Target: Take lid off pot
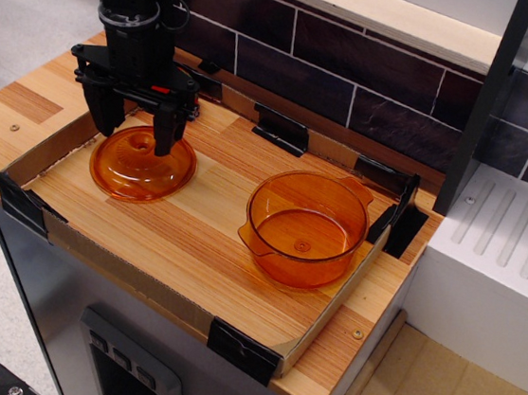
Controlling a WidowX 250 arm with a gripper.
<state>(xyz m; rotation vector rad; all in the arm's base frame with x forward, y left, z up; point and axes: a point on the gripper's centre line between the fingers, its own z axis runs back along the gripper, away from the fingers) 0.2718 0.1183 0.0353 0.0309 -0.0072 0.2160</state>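
Note:
The lid [144, 165] is a shallow-domed translucent orange disc with a ring knob. It lies flat on the wooden board at the left. The pot [305, 229] is a deep translucent orange pot with two side handles. It stands open and uncovered at the right of the board. My black gripper [136, 129] hangs over the lid. Its two fingers are spread apart, one on each side of the knob, and they hold nothing.
A low cardboard wall [55, 145] with black corner clips frames the board. A dark tiled wall [354, 74] runs behind it. A white drain rack [506, 254] sits at the right. A small red object is partly hidden behind the gripper.

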